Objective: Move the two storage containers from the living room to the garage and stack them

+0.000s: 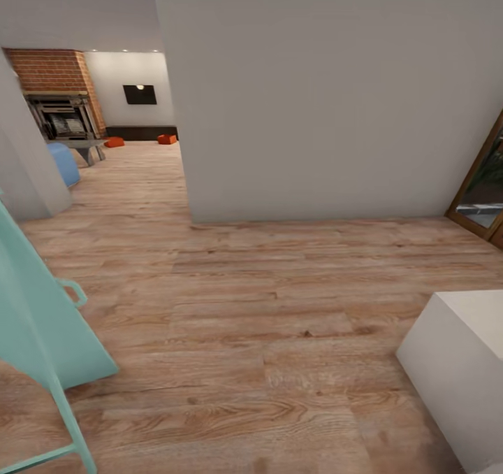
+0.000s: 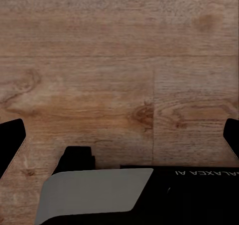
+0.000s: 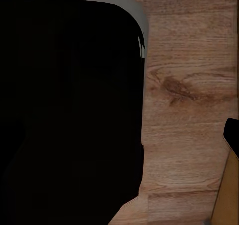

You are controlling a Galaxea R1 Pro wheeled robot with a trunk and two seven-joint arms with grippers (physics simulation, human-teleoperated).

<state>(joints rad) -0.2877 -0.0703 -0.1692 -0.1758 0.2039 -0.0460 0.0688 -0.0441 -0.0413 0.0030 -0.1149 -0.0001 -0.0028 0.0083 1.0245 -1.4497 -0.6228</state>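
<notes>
Left tool (image 2: 119,135) gapes wide, my right tool's state I cannot tell; both bins (image 1: 167,139) lie far ahead-left.

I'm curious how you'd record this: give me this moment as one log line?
place: hallway, wood floor | bins: two orange bins far off by fireplace | left gripper: open, empty | stage: approaching
</notes>
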